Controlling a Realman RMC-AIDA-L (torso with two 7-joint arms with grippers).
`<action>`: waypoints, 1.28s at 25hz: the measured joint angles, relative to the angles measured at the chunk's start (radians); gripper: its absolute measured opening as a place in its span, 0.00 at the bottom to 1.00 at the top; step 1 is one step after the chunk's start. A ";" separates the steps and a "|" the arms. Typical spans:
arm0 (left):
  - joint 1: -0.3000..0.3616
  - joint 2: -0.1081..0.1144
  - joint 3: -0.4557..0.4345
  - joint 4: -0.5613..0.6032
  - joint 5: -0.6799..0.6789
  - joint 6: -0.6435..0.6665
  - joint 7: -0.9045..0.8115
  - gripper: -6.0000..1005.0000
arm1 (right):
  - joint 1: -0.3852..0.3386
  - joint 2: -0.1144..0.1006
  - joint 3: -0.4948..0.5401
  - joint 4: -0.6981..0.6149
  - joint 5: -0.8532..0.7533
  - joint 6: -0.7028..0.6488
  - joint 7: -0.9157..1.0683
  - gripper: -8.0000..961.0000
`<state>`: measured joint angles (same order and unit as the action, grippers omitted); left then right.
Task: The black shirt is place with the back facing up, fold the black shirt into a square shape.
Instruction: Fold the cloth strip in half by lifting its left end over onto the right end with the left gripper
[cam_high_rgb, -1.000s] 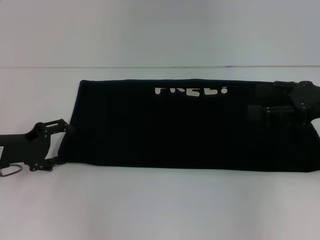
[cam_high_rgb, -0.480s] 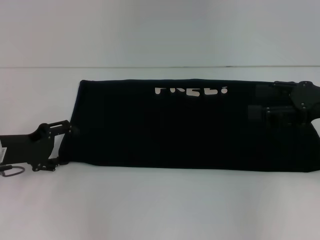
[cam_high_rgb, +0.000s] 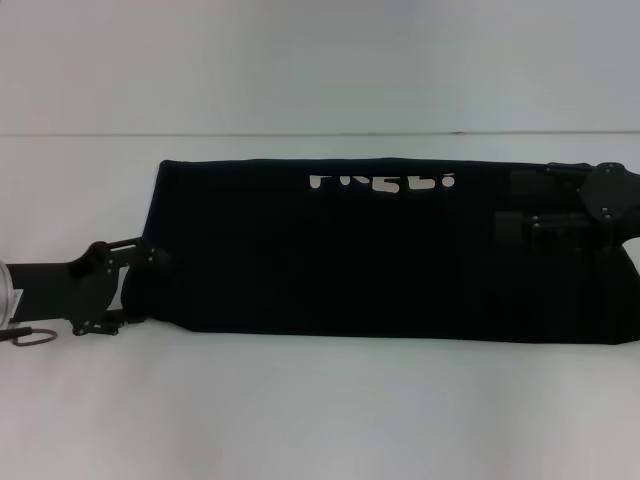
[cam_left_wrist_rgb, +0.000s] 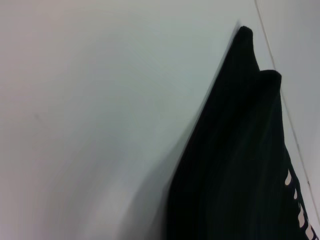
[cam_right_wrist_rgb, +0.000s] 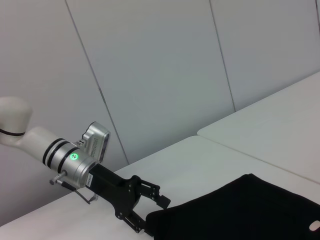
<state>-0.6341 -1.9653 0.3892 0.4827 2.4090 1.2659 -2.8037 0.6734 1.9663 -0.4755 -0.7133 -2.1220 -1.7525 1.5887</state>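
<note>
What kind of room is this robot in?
Probably a lab or test room, not a home: a bare white table, plain pale wall panels, and only the black shirt laid out between the robot's two arms.

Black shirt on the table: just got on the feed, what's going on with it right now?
The black shirt lies as a long folded band across the white table, white lettering along its far edge. The left gripper sits open at the shirt's left end, fingers around its edge. The right gripper rests over the right end.
</note>
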 joint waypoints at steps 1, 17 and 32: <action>0.000 0.000 0.003 -0.002 0.000 -0.003 0.001 0.88 | 0.000 0.000 0.000 0.000 0.000 -0.001 0.000 0.95; -0.017 0.005 0.071 -0.009 0.002 -0.001 0.043 0.75 | 0.000 -0.001 0.000 0.000 0.000 -0.006 0.006 0.95; -0.011 0.003 0.081 -0.002 0.015 -0.037 0.045 0.22 | -0.005 -0.002 0.000 0.000 0.001 -0.011 0.008 0.95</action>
<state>-0.6450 -1.9619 0.4705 0.4809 2.4237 1.2290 -2.7591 0.6688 1.9647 -0.4752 -0.7133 -2.1214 -1.7633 1.5969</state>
